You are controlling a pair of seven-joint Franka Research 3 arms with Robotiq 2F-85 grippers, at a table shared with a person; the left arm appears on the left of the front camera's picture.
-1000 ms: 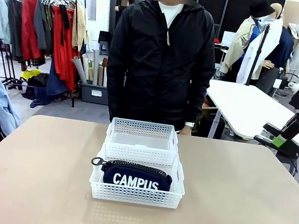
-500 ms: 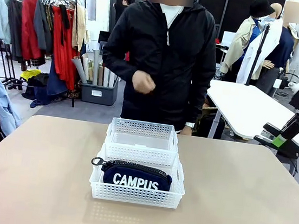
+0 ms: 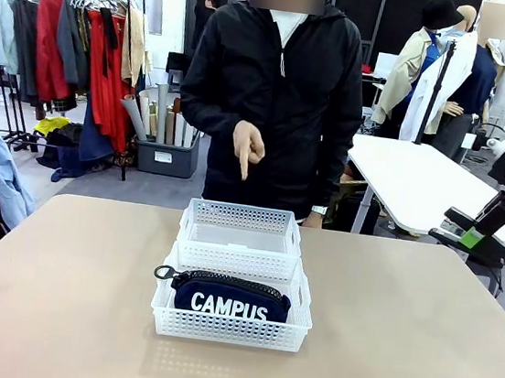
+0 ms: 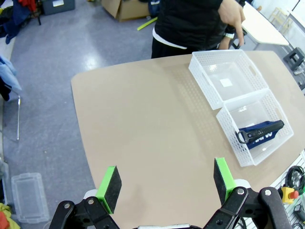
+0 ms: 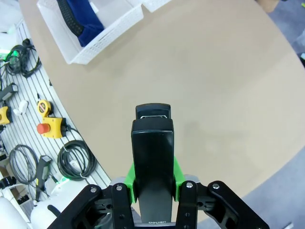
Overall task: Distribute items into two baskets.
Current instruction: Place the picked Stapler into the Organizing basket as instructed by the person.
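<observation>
Two white mesh baskets stand end to end in mid-table. The near basket (image 3: 164,312) holds the navy "CAMPUS" pouch (image 3: 232,299). The far basket (image 3: 242,215) looks empty. My right gripper (image 5: 153,177) is shut on the small black stapler (image 5: 152,152), held high over bare tabletop. My left gripper (image 4: 167,183) is open with nothing between its green pads, high above the table and well away from the baskets (image 4: 200,76) and the pouch (image 4: 259,133). The person's hand (image 3: 246,150) points a finger down over the far basket.
The person in a black jacket (image 3: 277,100) stands at the table's far edge. Wide bare tabletop (image 3: 55,294) lies on both sides of the baskets. Cables and tools (image 5: 28,143) lie below the table's near edge. A white table (image 3: 419,182) stands behind on the right.
The person's hand came up from below the table edge, was a fist at chest height, and now points a finger downward. Baskets, pouch and both grippers have not moved.
</observation>
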